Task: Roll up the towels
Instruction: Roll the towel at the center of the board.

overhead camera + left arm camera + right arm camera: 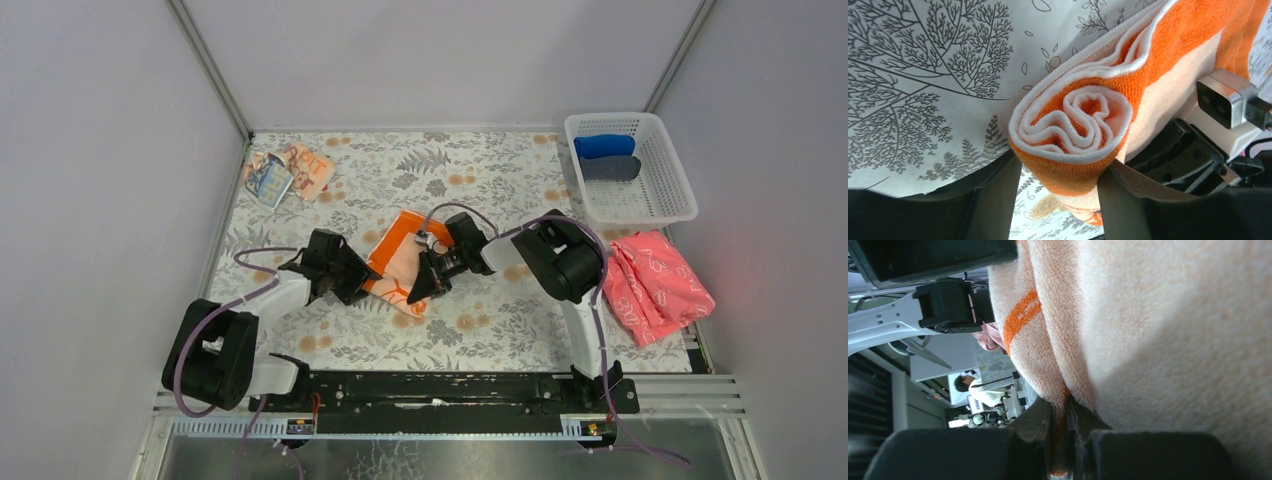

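The orange-bordered towel [398, 258] lies mid-table, partly rolled. In the left wrist view its rolled end [1073, 120] shows a cream spiral, and my left gripper [1062, 172] holds that roll between its spread fingers. The same gripper [355, 282] sits at the towel's left end in the top view. My right gripper [425, 282] is at the towel's near right side. Its fingers [1060, 407] are pinched shut on a fold of the towel [1173, 340]. The pale peach towel with orange lettering [292, 172] lies crumpled at the far left corner.
A white basket [672, 165] at the far right holds a blue roll [605, 146] and a dark grey roll [610, 168]. A pink patterned cloth [655, 285] lies crumpled below it at the right edge. The enclosure walls stand close on both sides.
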Tool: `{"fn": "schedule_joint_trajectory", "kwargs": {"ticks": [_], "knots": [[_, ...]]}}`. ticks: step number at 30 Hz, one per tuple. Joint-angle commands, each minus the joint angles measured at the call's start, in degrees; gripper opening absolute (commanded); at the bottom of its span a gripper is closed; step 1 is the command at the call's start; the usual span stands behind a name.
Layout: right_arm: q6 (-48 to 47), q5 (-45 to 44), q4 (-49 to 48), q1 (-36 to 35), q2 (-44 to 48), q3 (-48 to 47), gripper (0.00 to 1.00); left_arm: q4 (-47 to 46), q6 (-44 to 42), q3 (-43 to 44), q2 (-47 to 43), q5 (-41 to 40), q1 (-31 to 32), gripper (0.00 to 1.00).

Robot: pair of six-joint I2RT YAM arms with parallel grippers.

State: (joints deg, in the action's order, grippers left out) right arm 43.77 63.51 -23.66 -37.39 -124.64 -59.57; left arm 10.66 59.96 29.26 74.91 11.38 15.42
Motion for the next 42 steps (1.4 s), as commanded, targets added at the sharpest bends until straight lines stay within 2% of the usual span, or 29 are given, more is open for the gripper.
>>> {"fn": "schedule_joint_trajectory", "kwargs": {"ticks": [1,4,9,15,20,25,34,40,42], "knots": [[-10.78,-12.58,16.49,0.64,3.65,-0.93,0.17,0.83,-0.57,0.60,3.22,-4.37,-0.53,0.48],[-15.95,-18.07,21.79,-1.01,8.40,-2.48,0.34,1.68,-1.11,0.69,4.36,-4.85,-0.49,0.44],[-24.57,-32.02,27.78,-4.76,18.31,-3.72,0.57,3.61,-2.63,1.70,5.79,-5.36,-0.42,0.43],[-37.95,-54.71,32.19,-12.49,28.10,-4.55,0.76,4.79,-4.12,3.18,7.66,-4.88,-0.39,0.43],[-44.29,-60.43,27.51,-19.25,31.72,-3.53,0.77,5.62,-4.67,4.04,8.08,-4.54,-0.30,0.44],[-48.01,-63.15,24.74,-23.96,28.98,-4.30,0.74,5.87,-4.99,4.27,8.34,-4.46,-0.30,0.44],[-50.84,-70.45,24.98,-25.52,19.55,-3.70,0.73,6.26,-5.21,4.45,8.17,-4.43,-0.30,0.45],[-51.14,-73.82,26.91,-25.55,16.99,-1.08,0.72,6.48,-5.51,4.99,8.36,-4.60,-0.31,0.45],[-50.76,-73.89,28.24,-25.55,16.39,-0.64,0.68,6.61,-5.56,5.42,8.50,-4.61,-0.30,0.46]]}}
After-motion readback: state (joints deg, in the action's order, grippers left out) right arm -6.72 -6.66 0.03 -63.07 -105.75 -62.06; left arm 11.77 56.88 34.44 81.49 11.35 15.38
